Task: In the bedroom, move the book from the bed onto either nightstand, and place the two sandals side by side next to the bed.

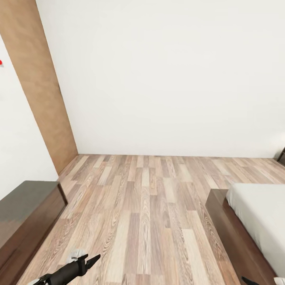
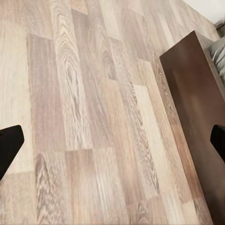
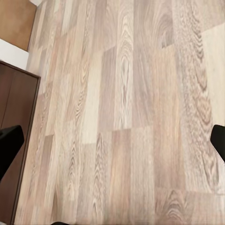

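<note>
Wood-plank floor (image 1: pixel 146 206) is seen open ahead, running to the white wall (image 1: pixel 170 79). A long low dark-wood cabinet (image 1: pixel 23 213) bounds the left side, with a brown door (image 1: pixel 39 83) behind it in the corner.

The bed (image 1: pixel 253 221) bounds the right side: dark frame edge along the floor, pale-grey mattress set on it. A wide floor lane is left between cabinet and bed.

Left gripper (image 1: pixel 85 263) is seen low over the floor near the cabinet; in its wrist view the fingertips (image 2: pixel 9 145) are spread wide apart, nothing between them, the bed frame (image 2: pixel 197 108) lying just beyond one tip. Right gripper fingertips (image 3: pixel 10 143) are likewise spread, nothing grasped, over bare floor with the cabinet at one side.
</note>
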Tool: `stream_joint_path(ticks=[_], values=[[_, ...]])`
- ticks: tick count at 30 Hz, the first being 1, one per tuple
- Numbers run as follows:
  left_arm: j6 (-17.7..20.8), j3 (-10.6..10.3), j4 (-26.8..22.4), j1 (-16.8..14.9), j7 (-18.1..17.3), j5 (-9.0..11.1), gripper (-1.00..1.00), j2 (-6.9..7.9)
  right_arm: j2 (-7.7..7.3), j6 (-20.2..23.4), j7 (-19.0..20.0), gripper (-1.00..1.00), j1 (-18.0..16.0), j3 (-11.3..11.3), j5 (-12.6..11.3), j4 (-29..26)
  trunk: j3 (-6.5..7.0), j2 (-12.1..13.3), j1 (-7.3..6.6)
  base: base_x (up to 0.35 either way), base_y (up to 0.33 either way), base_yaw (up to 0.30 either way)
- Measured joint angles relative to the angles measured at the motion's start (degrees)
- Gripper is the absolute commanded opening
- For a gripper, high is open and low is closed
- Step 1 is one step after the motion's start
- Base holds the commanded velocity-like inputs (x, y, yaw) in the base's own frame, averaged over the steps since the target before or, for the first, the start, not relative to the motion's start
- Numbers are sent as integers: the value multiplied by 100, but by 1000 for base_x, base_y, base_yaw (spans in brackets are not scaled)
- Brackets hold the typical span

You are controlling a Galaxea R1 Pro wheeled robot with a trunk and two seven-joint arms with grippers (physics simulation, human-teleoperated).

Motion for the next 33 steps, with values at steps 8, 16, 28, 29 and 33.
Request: stream_joint_path(ticks=[8, 16, 28, 29, 33], values=[[0, 0, 0, 0, -2, 0, 100, 2, 0, 2, -1, 100, 0, 0, 0, 0, 0, 0, 0, 331, 0, 0], [0, 0, 0, 0, 0, 0, 100, 7, 0, 1, -1, 100, 0, 0, 0, 0, 0, 0, 0, 331, 0, 0], [0, 0, 0, 0, 0, 0, 100, 4, 1, 1, 0, 100, 0, 0, 0, 0, 0, 0, 0, 331, 0, 0], [0, 0, 0, 0, 0, 0, 100, 2, 1, 1, 0, 100, 0, 0, 0, 0, 0, 0, 0, 331, 0, 0], [0, 0, 0, 0, 0, 1, 100, 2, 0, 0, 0, 100, 0, 0, 0, 0, 0, 0, 0, 331, 0, 0]])
